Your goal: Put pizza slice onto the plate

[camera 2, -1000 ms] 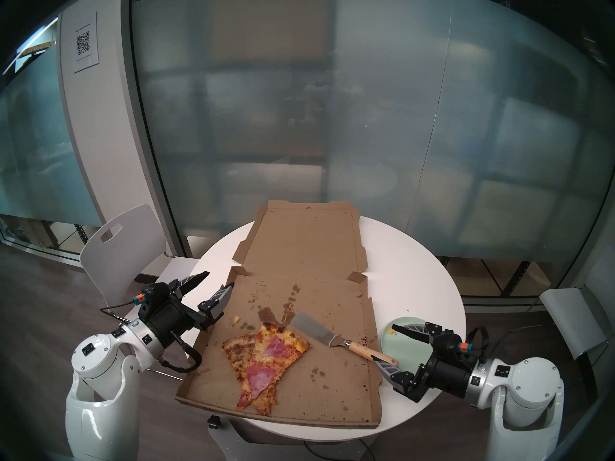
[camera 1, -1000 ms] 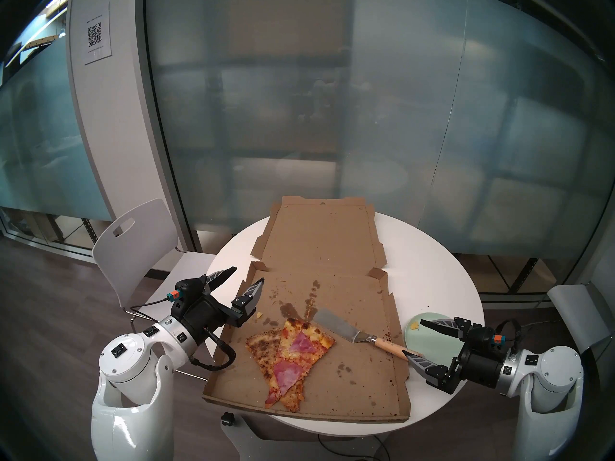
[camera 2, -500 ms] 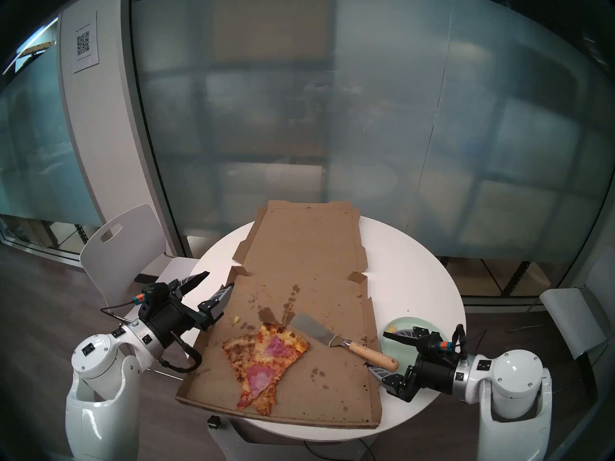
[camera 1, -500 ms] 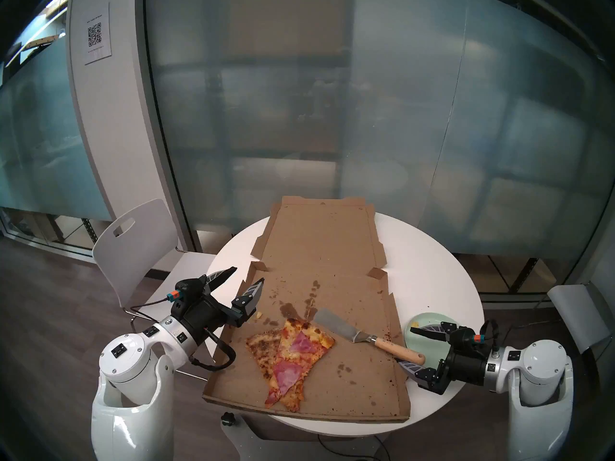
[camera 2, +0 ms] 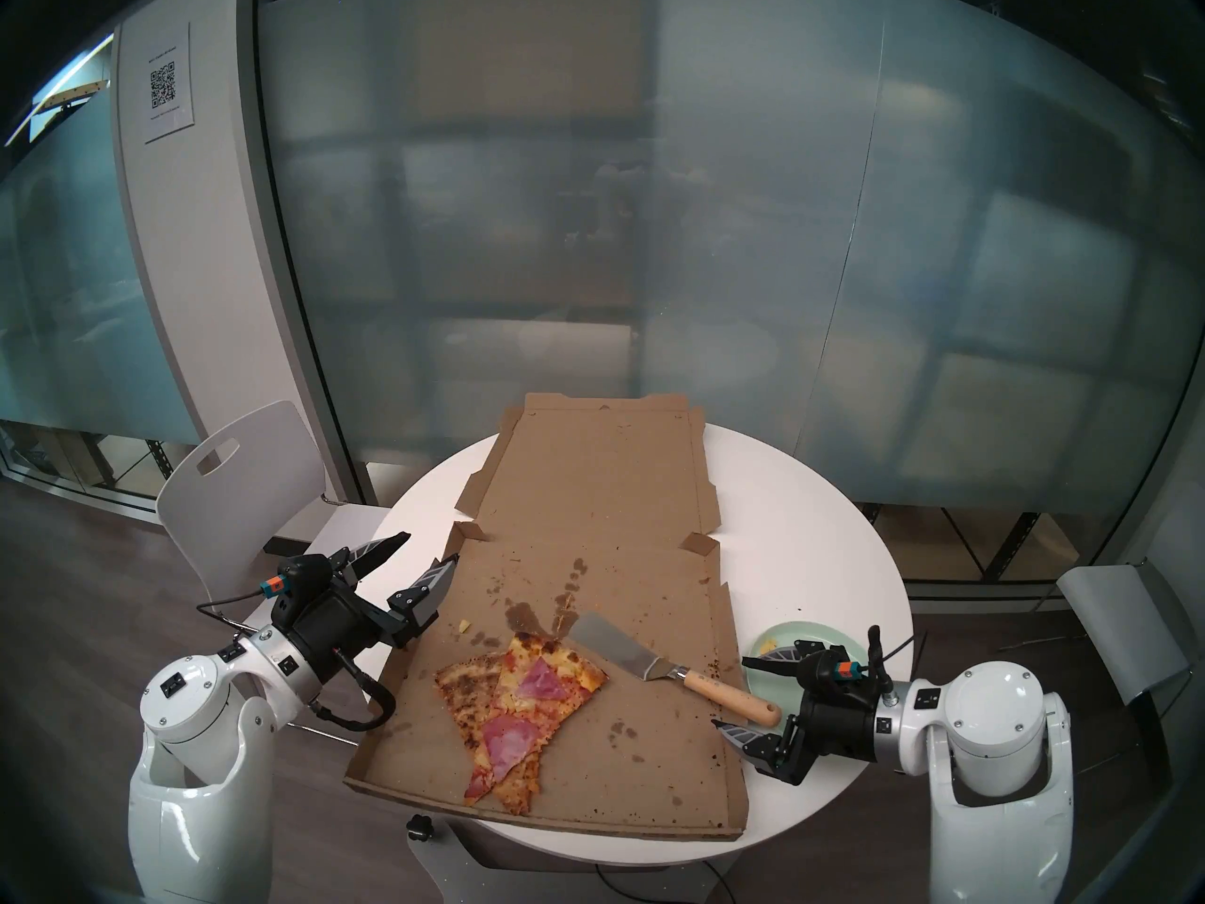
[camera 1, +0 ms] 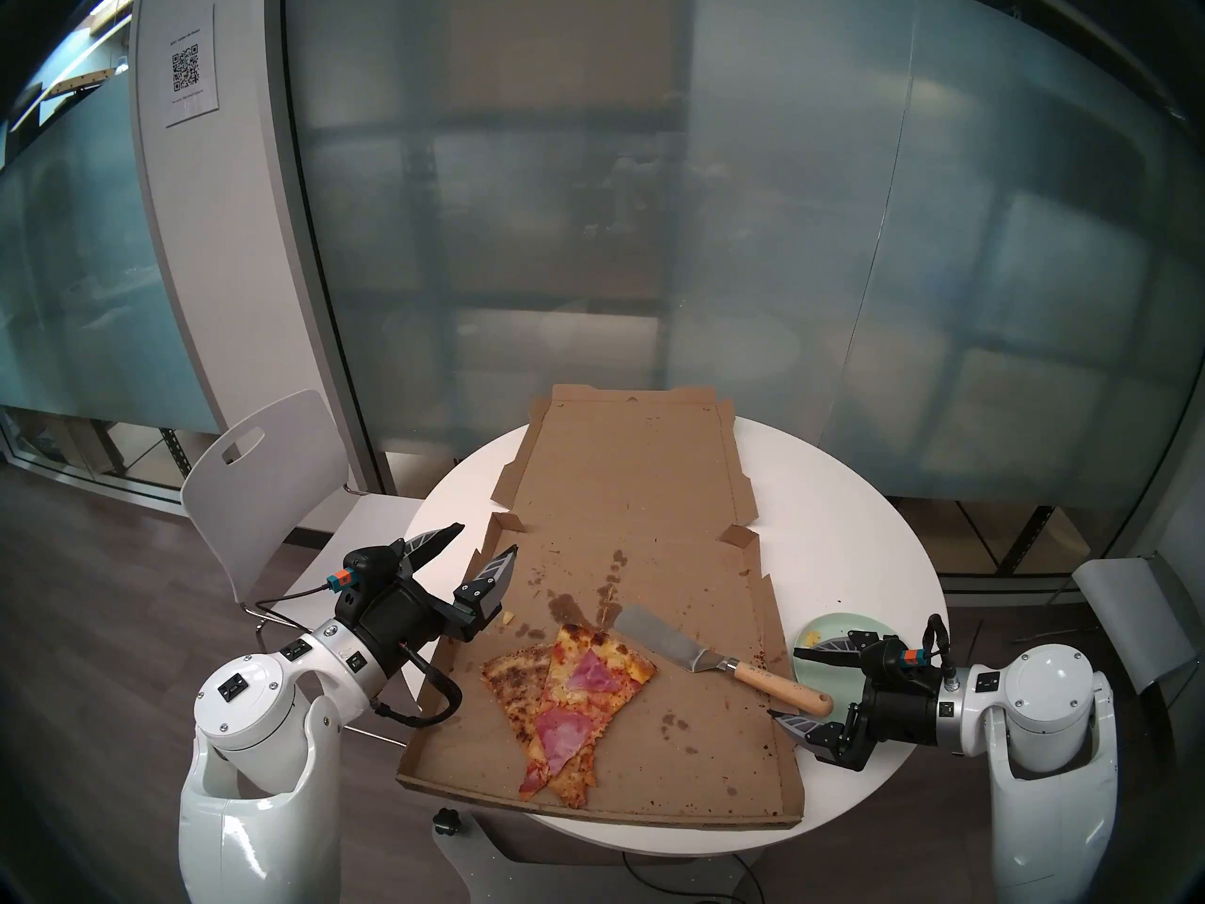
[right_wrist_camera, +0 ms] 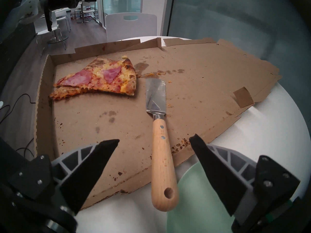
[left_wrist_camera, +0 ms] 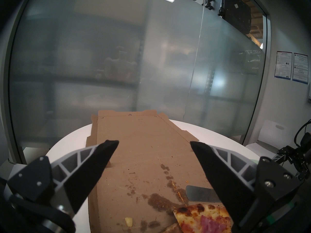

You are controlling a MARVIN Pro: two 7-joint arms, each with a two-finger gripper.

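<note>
The ham and pineapple pizza slice [camera 1: 580, 694] lies in the near half of the open pizza box [camera 1: 684, 752], its tip towards me; it also shows in the right wrist view [right_wrist_camera: 101, 79]. The mint-green plate [camera 1: 831, 629] sits on the table right of the box, partly hidden by my right gripper. My right gripper [camera 1: 786, 683] is open, one finger on each side of the wooden handle [right_wrist_camera: 161, 160] of a metal spatula [camera 1: 658, 642], without gripping it. My left gripper [camera 1: 486, 539] is open and empty over the box's left edge.
A plain tan, dark-speckled slice [camera 1: 515, 674] lies partly under the ham slice's left side. The box lid [camera 1: 626, 479] lies flat towards the back of the round white table [camera 1: 847, 524]. White chairs stand at the left [camera 1: 261, 465] and right [camera 1: 1121, 615].
My right arm has moved left and lower, bringing its open fingers around the end of the spatula handle. The left arm, pizza and spatula have not moved.
</note>
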